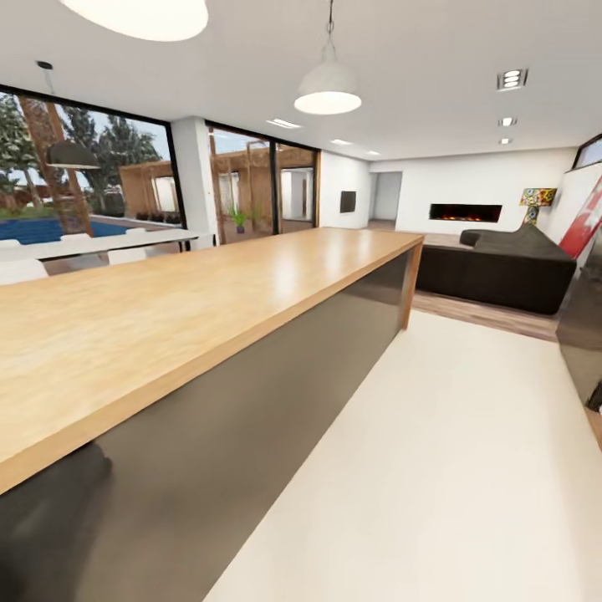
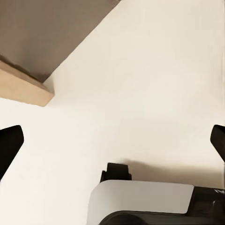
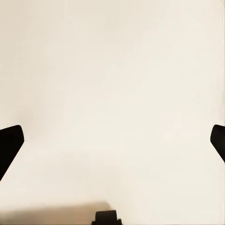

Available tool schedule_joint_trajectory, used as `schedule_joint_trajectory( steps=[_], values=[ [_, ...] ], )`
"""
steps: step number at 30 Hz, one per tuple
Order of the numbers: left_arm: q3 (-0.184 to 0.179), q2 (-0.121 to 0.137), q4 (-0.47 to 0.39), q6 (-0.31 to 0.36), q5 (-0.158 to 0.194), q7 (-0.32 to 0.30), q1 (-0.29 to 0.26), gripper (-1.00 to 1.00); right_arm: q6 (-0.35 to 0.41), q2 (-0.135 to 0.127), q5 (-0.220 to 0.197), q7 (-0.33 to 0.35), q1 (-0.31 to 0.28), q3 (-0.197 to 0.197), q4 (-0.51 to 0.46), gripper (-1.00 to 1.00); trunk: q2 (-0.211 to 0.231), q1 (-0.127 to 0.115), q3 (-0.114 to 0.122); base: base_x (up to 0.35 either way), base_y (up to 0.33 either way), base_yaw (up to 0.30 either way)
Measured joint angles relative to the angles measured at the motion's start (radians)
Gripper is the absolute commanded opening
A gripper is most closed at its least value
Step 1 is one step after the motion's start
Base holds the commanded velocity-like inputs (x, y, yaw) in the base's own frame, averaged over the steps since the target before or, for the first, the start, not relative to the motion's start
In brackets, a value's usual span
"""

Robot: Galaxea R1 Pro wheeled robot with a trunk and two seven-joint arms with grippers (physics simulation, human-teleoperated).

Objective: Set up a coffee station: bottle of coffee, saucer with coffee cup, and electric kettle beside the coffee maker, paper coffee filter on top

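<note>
Both grippers, left gripper [image 2: 112, 140] and right gripper [image 3: 112, 140], hang spread wide, empty, over pale floor [image 1: 435, 468]. Long wooden island counter [image 1: 167, 309] alongside. Coffee things unseen; robot likely in transit, must locate the station first.

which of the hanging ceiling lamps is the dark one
The dark pendant lamp at the left, hanging in front of the window. The other two, the middle pendant and the top-left one, are white and glowing.
</note>
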Motion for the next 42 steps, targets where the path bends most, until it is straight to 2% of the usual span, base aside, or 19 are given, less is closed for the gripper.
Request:
schedule_joint_trajectory(
  steps=[42],
  values=[
    [0.000, 0.000, 0.001, 0.001, -0.002, 0.000, 0.000, 1.00, -0.001, 0.000, 0.004, 0.000, 0.000, 0.003, 0.000, 1.00, 0.294, -0.161, 0.132, 0.000, 0.000, -0.300]
  ],
)
